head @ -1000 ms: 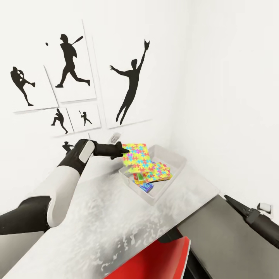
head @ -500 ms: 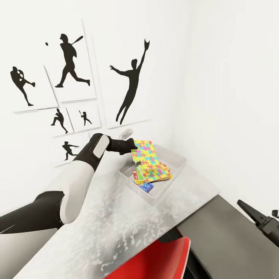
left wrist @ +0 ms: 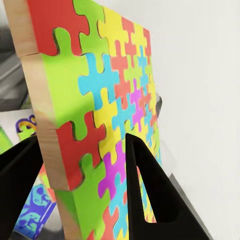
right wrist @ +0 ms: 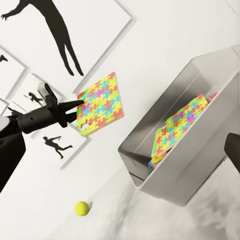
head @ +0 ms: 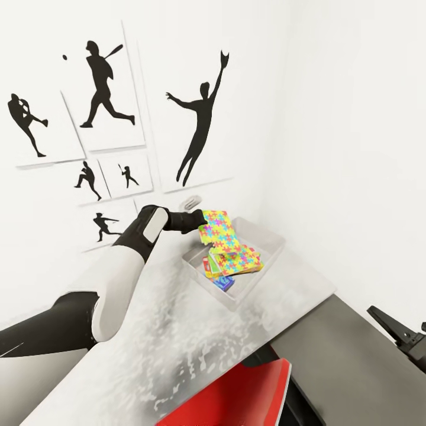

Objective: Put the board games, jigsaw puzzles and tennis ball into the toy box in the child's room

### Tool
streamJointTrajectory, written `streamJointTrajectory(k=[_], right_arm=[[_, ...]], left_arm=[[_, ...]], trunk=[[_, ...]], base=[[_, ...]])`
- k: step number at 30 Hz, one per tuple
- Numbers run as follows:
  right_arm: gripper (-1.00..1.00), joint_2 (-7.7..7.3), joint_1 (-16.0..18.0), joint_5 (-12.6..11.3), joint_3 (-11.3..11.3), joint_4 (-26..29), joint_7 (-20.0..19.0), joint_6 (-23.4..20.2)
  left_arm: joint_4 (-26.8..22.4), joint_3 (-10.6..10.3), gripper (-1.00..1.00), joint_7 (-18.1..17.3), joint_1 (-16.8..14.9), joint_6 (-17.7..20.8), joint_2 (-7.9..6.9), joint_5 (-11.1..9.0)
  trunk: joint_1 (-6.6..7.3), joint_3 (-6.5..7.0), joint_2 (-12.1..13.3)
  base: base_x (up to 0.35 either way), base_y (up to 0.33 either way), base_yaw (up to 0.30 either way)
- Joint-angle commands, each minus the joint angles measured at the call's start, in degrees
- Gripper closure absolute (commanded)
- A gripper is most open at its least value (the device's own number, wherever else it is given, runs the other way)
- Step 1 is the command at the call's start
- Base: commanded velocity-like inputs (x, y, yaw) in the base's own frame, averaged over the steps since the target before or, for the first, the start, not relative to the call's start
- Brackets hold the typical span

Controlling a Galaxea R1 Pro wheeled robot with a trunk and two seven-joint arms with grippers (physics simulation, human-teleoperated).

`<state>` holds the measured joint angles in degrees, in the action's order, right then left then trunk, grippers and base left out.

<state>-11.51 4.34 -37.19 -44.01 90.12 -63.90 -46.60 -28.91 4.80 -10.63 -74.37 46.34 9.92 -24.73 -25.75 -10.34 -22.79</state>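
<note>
Since half a second ago the head camera has tilted slightly, so the wall prints sit higher in its view, while the left gripper (head: 201,225) has stayed clamped on the jigsaw puzzle (head: 219,232) at nearly the same spot, and the right gripper (head: 387,322) has drifted a little lower at the picture's edge.

The held jigsaw puzzle is a thin rigid board with a pale wooden edge and a face of interlocking red, yellow, green, blue and purple pieces. It hangs steeply tilted above the near-wall end of the toy box (head: 260,236). In the left wrist view the black tapered fingers (left wrist: 150,195) press on both faces of the board (left wrist: 107,125). In the right wrist view the board (right wrist: 100,102) is clear of the toy box rim (right wrist: 165,142).

The toy box is a shallow light grey tray with flared, smooth sides, standing on the table (head: 177,331) by the wall corner. Inside it lies a second jigsaw puzzle (head: 239,263), resting aslant on printed board games (head: 222,283).

The tennis ball (right wrist: 81,208), small, round and yellow-green, rests on the mottled pale grey table top, well apart from the toy box.

The right gripper hangs beyond the table's dark side; whether its black jaws are spread cannot be told.

A red chair back (head: 236,396) shows just below the table edge.
</note>
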Motion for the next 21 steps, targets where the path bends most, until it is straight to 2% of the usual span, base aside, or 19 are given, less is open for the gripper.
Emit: streamJointTrajectory(k=[1, 7, 21], right_arm=[[-1.00, -0.01, 0.05, -0.17, -0.07, 0.01, -0.06, -0.33], [-1.00, -0.01, 0.05, -0.10, -0.96, -0.06, -0.08, -0.35], [-1.00, -0.09, 0.05, -0.07, -1.52, -0.38, -0.17, -0.42]], left_arm=[[0.01, 0.48, 1.00, -0.24, -0.06, 0.16, 0.08, 0.27], [2.16, 0.41, 1.00, -0.18, -0.07, -2.24, 0.08, 0.21], [6.23, 0.30, 1.00, -0.44, -0.07, -2.63, 0.08, -0.23]], trunk=[[-0.03, -0.22, -0.13], [-0.03, -0.78, -0.13], [-0.03, -2.10, -0.13]], base=[[0.000, 0.000, 0.000], [0.000, 0.000, 0.000], [0.000, 0.000, 0.000]])
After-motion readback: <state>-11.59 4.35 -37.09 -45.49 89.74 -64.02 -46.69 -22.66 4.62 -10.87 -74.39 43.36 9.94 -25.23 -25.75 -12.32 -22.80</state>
